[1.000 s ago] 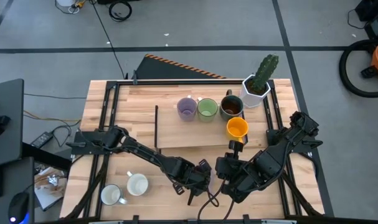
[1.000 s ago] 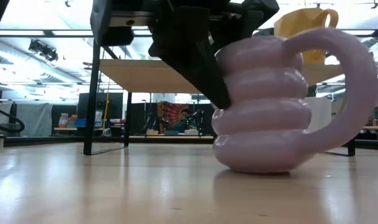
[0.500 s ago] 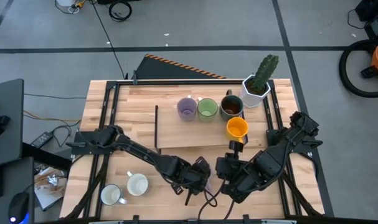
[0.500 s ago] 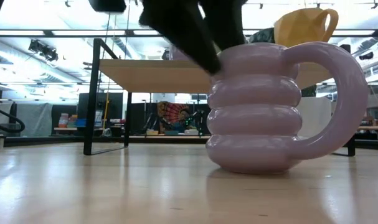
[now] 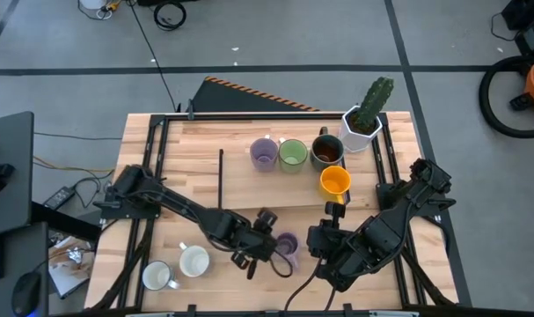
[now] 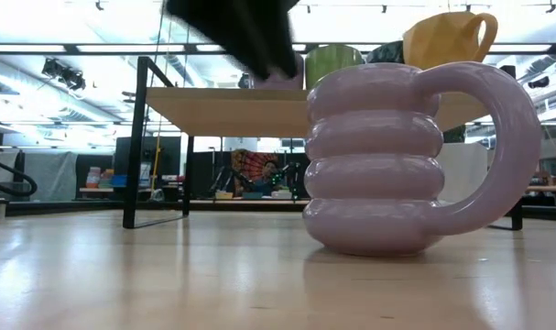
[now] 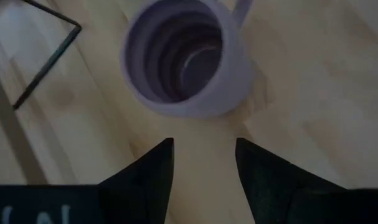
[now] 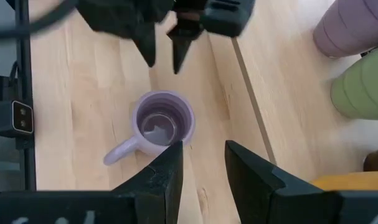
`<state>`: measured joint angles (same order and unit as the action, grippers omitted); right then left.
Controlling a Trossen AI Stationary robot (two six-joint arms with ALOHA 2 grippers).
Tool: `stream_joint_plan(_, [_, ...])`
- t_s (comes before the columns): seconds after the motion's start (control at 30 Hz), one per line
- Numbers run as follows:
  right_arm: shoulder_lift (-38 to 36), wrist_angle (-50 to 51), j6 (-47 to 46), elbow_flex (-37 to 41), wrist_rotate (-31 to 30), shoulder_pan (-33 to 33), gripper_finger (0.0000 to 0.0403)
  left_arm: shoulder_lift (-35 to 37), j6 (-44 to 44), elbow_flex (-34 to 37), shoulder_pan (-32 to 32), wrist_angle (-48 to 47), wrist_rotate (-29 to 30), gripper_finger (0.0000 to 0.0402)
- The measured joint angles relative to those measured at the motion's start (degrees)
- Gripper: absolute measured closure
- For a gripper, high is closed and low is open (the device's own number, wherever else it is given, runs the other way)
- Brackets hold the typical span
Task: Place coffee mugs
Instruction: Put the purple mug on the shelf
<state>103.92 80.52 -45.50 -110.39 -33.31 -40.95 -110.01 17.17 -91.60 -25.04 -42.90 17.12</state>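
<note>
Ribbed lilac ceramic mug [image 5: 287, 244] stood upright on the tabletop. Left gripper [image 5: 253, 260] beside it, fingers apart, empty; right gripper [image 8: 201, 163] near it, spread. Next: regrasp, probably.

A lilac purple mug [image 7: 182, 59] stands upright on the pale wood bench [image 7: 313, 106], its ribbed inside open to the camera. The left gripper [image 7: 204, 165] sits just short of it, fingers [image 7: 152, 171] parted, touching nothing. A thin dark frame [image 7: 48, 59] crosses the bench nearby.
</note>
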Motion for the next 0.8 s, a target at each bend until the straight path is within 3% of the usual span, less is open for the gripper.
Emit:
stream_joint_plan(0.17, [0.0,-1.7,2.0,0.0,0.2,0.3,0.0278,7.7,-3.5,9.3,-1.6,7.7,-0.3,0.0235])
stream_joint_plan(0.5, [0.9,-8.7,7.6,0.0,1.9,2.4,0.0278,22.2,-9.2,20.4,-5.7,15.1,-0.3,0.0237])
stream_joint_plan(0.8, [5.6,-9.6,11.5,0.2,6.9,4.3,0.0278,38.5,-11.6,37.7,-5.4,32.4,0.9,0.0237])
